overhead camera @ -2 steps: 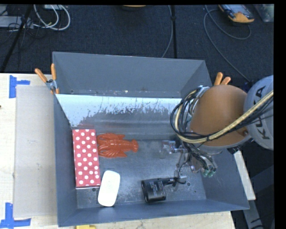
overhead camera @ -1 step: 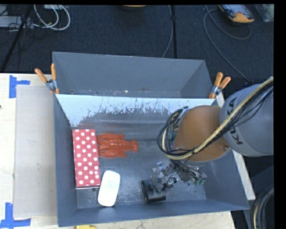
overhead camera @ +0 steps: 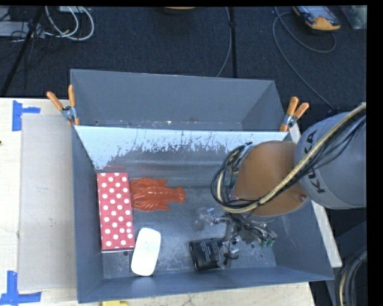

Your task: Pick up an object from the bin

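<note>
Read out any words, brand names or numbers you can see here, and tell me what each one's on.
"KU": black letters on the grey arm, turned sideways; the rest is behind cables.
The black box by the hand: any label is too small to read.
The red dotted box, orange toy and white oval: no text.

Dark carpeted floor (overhead camera: 149, 36) beyond the bin's (overhead camera: 173, 101) far edge, pretty dim back there, with a few loose cables (overhead camera: 72, 18) snaking across it.
</note>
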You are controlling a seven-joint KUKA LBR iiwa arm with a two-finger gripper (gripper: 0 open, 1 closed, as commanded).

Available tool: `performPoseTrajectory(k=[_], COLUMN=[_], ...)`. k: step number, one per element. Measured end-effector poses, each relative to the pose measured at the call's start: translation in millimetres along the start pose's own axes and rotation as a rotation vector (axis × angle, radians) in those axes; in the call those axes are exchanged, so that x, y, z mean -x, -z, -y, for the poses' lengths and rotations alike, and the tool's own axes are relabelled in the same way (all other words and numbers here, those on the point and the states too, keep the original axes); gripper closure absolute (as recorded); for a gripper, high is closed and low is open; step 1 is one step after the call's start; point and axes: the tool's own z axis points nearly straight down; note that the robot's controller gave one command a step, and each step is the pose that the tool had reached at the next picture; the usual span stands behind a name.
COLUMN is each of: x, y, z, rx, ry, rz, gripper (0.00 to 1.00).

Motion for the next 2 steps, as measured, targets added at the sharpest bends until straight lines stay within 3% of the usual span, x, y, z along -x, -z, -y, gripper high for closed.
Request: performPoseTrajectory(k=[2], x=[-4.3], y=[-20], z=[8], rx=[0.001], ry=[0.066], rz=[-0.001], gripper=[0.00])
